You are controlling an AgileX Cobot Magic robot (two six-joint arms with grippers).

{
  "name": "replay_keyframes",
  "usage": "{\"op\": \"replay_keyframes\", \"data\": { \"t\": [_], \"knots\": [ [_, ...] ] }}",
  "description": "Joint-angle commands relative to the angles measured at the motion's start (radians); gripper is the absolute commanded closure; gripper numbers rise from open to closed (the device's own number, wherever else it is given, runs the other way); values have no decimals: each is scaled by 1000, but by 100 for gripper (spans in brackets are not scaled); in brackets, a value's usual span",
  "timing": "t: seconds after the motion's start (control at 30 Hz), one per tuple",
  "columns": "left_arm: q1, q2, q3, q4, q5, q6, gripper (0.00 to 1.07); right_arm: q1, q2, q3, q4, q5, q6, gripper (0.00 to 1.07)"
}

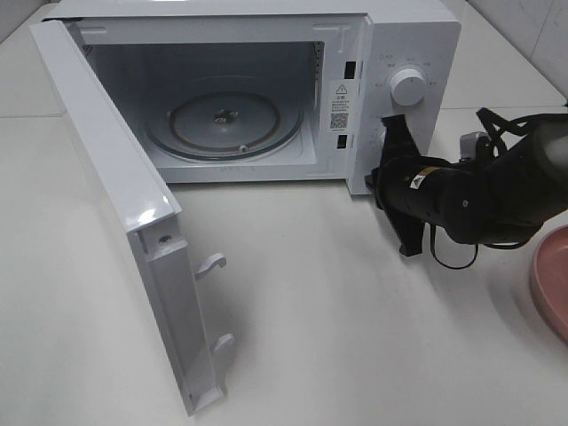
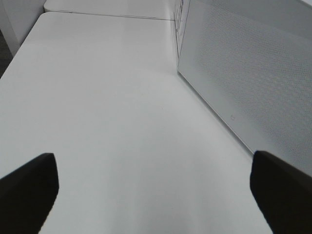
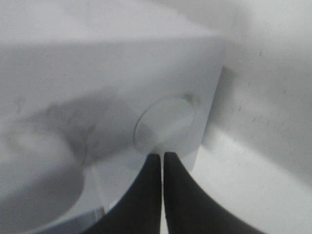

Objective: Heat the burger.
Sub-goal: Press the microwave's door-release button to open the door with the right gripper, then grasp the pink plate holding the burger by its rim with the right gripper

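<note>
Microwave door [image 1: 124, 204] stands open toward front edge of bench [image 1: 355, 337]. Pink plate [image 1: 552, 275] at right edge. Outside the door, left fingers [image 2: 29, 192] wide over bench. At the round panel button [image 3: 165, 126], right fingers [image 3: 157, 165] pinched shut. Glass turntable [image 1: 222, 124] beyond. Can't tell where the burger is: no view shows it.

The microwave [image 1: 417, 35] opens toward 6 o'clock across the counter [image 1: 355, 337]; its door [image 1: 115, 177] walls 8 o'clock, the right arm [image 1: 461, 200] 3 o'clock.
</note>
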State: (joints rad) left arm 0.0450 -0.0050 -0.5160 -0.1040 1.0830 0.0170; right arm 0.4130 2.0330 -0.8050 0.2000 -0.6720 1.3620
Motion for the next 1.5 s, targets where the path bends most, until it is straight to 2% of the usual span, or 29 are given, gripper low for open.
{"op": "replay_keyframes", "data": {
  "t": [0.03,0.13,0.33,0.4,0.5,0.67,0.77,0.83,0.87,0.93,0.97,1.03,1.2,1.5],
  "knots": [
    [-7,-13,2,2,-16,3,7,6,-38,-18,-95,34,2,107],
    [-7,-13,2,2,-16,4,7,6,-73,-6,-109,104,-6,107],
    [-7,-13,2,2,-16,4,7,6,-120,39,-107,119,-37,107],
    [-7,-13,2,2,-16,4,7,6,-183,89,-107,201,-102,107],
    [-7,-13,2,2,-16,4,7,6,-201,100,-108,226,-134,107],
    [-7,-13,2,2,-16,4,7,6,-329,111,-109,488,-461,106],
    [-7,-13,2,2,-16,4,7,6,-347,111,-109,524,-514,106],
    [-7,-13,2,2,-16,4,7,3,-408,110,-110,634,-720,105],
    [-7,-13,2,2,-16,4,7,3,-408,110,-110,634,-720,105],
    [-7,-13,2,2,-16,4,7,3,-453,110,-110,736,-905,105],
    [-7,-13,2,2,-16,4,7,3,-453,110,-110,736,-905,105],
    [-7,-13,2,2,-16,4,7,3,-501,110,-110,836,-1054,104],
    [-7,-13,2,2,-16,4,7,3,-556,110,-112,960,-1155,103],
    [-7,-13,2,2,-16,4,7,-12,-684,110,-234,1213,-1190,99]
  ]
}}
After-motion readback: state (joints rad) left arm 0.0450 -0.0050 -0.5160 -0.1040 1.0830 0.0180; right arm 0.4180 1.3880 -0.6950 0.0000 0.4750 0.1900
